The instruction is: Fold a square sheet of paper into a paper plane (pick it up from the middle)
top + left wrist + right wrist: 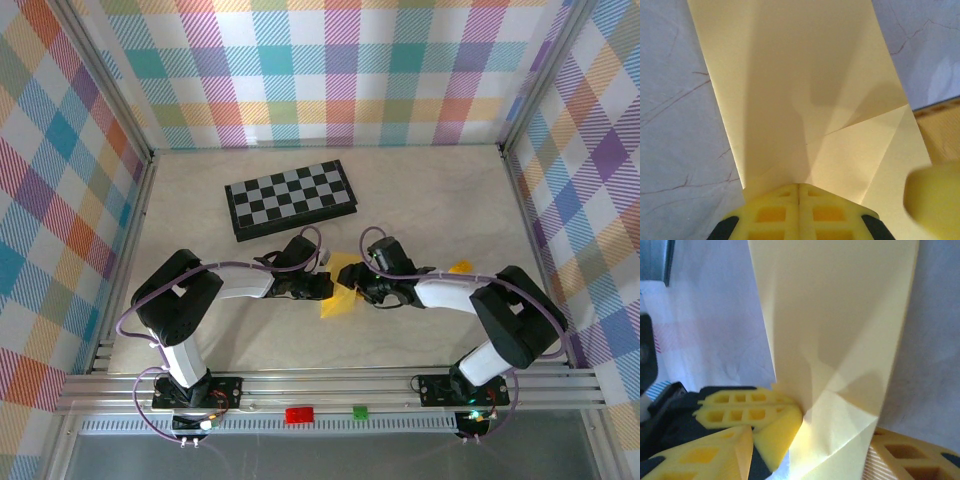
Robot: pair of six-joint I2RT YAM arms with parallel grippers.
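Mid-table, slightly near of centre: both arms converge on the square sheet of paper point(335, 300), which lies between the two claws, near of the chessboard point(290, 198) and well apart from it.

- Left gripper point(799, 192): fingers pressed flat together, pinching one edge of the sheet. The paper fans away from the pinch.
- Right gripper point(832, 440): fingers stand apart with the paper running through the gap. No clamp visible, so I read it as open. Whether either pad brushes the paper I cannot tell.
- Sheet: no longer flat. Diagonal creases meet near the left pinch and one corner flap is folded over. No dart shape yet.

Step in hand, as I judge it: an early corner fold, with the left claw anchoring and the right positioned to work the flap. Roughly the first part of the task is done.

Next move likely calls for the right jaws to close on or press along the crease while the left holds firm. The paper is thin, so a pull from either side could tear or skew it.

Surface: pale cream table point(440, 200), faintly veined. A small orange-yellow block point(460, 267) sits just beyond the right forearm, on its far side.

Room: pastel plaid walls point(330, 70) on the left, right and far sides, and a metal rail point(330, 385) along the near edge.
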